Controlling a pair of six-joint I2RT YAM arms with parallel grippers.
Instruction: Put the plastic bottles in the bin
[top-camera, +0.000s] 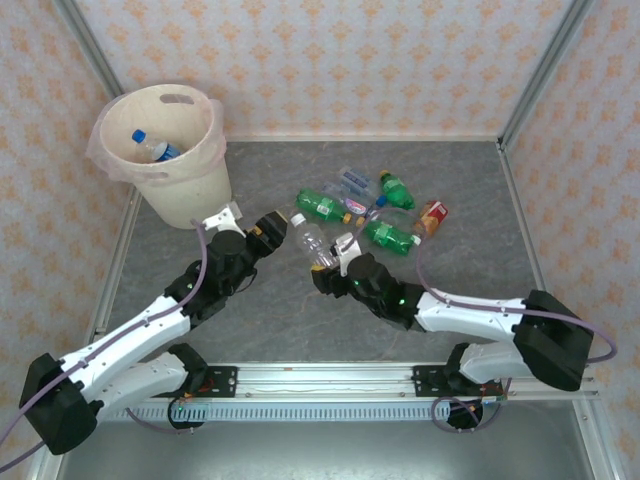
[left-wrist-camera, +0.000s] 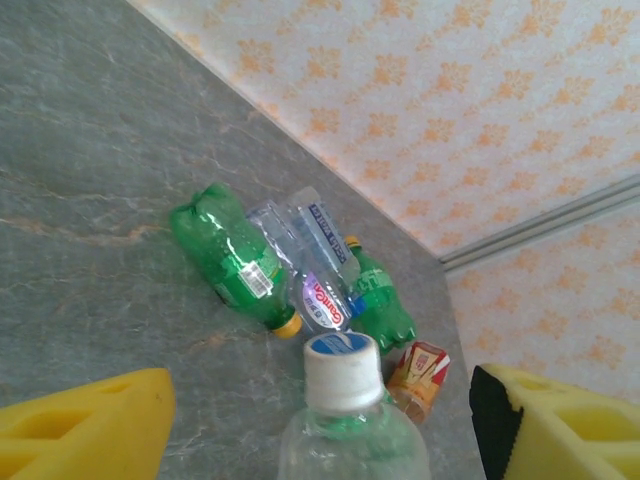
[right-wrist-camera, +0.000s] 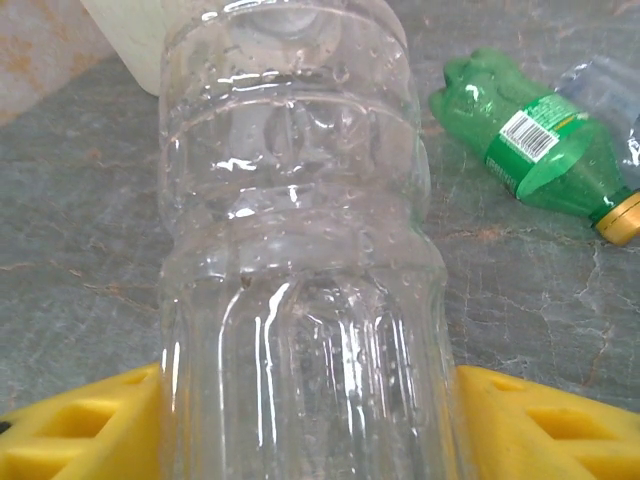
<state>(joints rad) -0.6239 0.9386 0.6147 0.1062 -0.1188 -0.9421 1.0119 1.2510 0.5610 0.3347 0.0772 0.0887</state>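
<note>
Patterned wall panels enclose a grey marbled counter (top-camera: 300, 320), at whose far left corner the bin (top-camera: 190, 190) is stood, with 1 blue-capped bottle (top-camera: 155, 148) already lying inside. A clear bottle (top-camera: 308, 240) is held between the 2 arms. Its lower body is clamped by the right hand (top-camera: 333, 260), whose yellow pads (right-wrist-camera: 80, 425) are pressed against both sides, and its white cap is pointed toward the left hand (top-camera: 280, 226). That hand is spread wide just short of the cap with neither pad seen touching, so nothing is gripped by it. A handover is judged to be intended, since the bin lies on the left arm's side. Further off, 3 green bottles (top-camera: 322, 205) are left grouped with others, well apart from the bin.
</note>
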